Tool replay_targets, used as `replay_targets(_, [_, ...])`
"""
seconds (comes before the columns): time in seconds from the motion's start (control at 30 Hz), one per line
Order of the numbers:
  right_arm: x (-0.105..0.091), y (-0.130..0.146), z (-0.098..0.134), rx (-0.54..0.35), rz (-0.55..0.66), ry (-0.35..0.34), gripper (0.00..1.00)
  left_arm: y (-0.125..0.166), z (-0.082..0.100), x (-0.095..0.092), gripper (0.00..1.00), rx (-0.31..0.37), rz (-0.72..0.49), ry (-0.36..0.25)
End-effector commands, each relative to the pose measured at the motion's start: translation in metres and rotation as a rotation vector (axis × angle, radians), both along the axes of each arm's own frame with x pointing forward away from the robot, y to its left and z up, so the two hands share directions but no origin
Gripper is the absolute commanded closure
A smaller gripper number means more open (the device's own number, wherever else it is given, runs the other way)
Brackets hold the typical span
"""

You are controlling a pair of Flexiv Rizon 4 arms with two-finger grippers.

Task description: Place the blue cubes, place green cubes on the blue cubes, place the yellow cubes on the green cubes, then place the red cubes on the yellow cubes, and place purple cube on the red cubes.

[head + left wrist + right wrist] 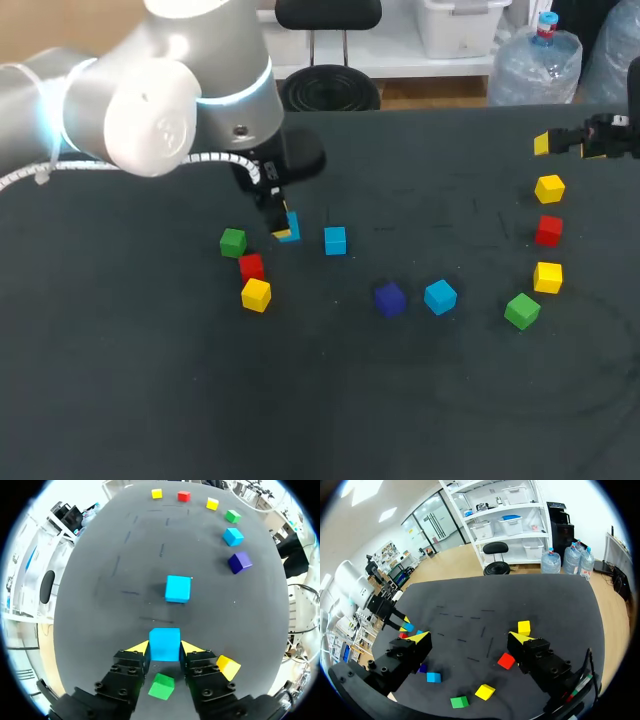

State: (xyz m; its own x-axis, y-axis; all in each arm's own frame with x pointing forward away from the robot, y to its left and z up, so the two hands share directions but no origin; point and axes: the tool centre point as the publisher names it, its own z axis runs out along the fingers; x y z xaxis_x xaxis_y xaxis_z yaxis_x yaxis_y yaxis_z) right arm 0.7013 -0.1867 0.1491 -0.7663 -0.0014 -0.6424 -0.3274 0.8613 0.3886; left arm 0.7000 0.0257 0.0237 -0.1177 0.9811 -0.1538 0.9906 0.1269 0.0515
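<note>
Wide dark grey surface (420, 420), flat and dull, like cloth. Short dark dash marks (480, 215) scattered over middle part. Faint big ring marks (570, 350) toward right side. Far edge runs straight. Light soft and even all over top.

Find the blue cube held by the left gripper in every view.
Head view: blue cube left of centre, in the left gripper.
Left wrist view: cube between that gripper's yellow tips.
Right wrist view: cube far beyond the right gripper, at the other arm's tips.
Shared landmark: the left gripper's yellow tips.
</note>
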Motion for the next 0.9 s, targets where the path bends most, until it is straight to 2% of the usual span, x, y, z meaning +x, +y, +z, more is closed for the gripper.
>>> replay_targets(0.03, [-0.001,0.001,0.001,-0.005,-0.006,0.000,0.00,-0.005,-0.001,-0.006,1.00,0.007,-0.015,-0.006])
replay_targets(0.53, [-0.001,0.001,0.001,-0.005,-0.006,0.000,0.00,-0.020,-0.004,-0.014,1.00,-0.002,-0.053,0.016])
replay_targets(0.9, [-0.001,0.001,0.001,-0.005,-0.006,0.000,0.00,-0.024,-0.010,-0.012,1.00,-0.001,-0.093,0.025])
